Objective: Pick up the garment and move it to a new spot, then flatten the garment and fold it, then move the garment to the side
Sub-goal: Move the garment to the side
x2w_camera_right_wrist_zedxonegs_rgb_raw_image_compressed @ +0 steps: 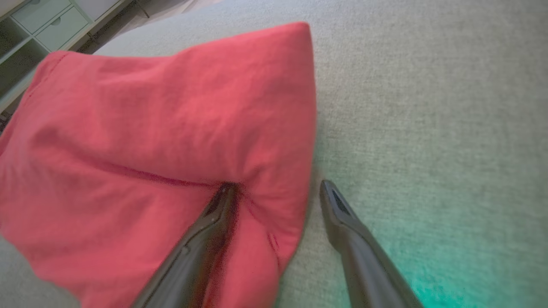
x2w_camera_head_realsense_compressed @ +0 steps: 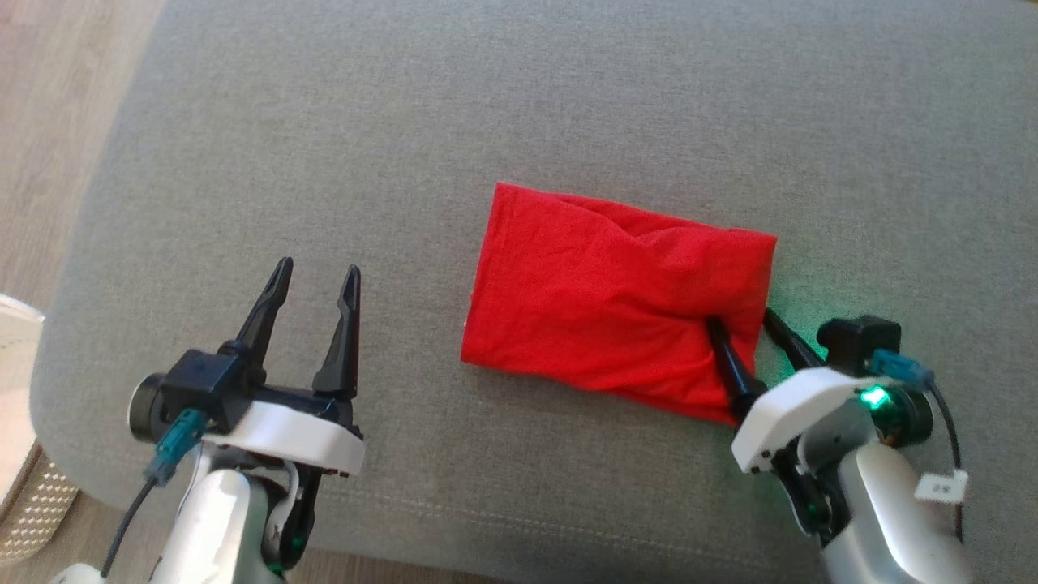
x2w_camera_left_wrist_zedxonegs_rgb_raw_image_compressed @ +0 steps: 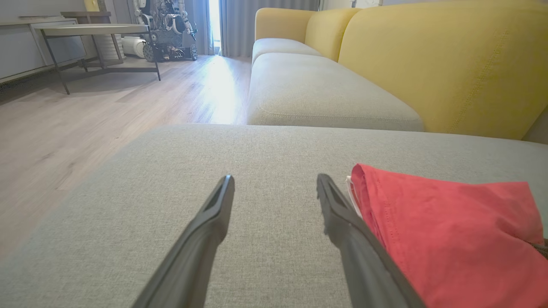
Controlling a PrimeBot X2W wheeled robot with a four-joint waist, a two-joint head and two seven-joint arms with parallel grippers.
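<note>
The big grey cushion (x2w_camera_head_realsense_compressed: 568, 105) is carrying the red garment (x2w_camera_head_realsense_compressed: 600, 300), which is lying folded in a neat block right of the middle, towards the front edge, so the folding is looking done and the move to the side is coming up. The right gripper (x2w_camera_head_realsense_compressed: 739, 318) is sitting at the garment's right edge with fingers wide apart, one pressing on the cloth and one on the cushion beside it, while the left gripper (x2w_camera_head_realsense_compressed: 318, 268) is hovering near the front left corner, fingers apart and holding nothing. Next the right fingers are needing to pinch all the layers together.
</note>
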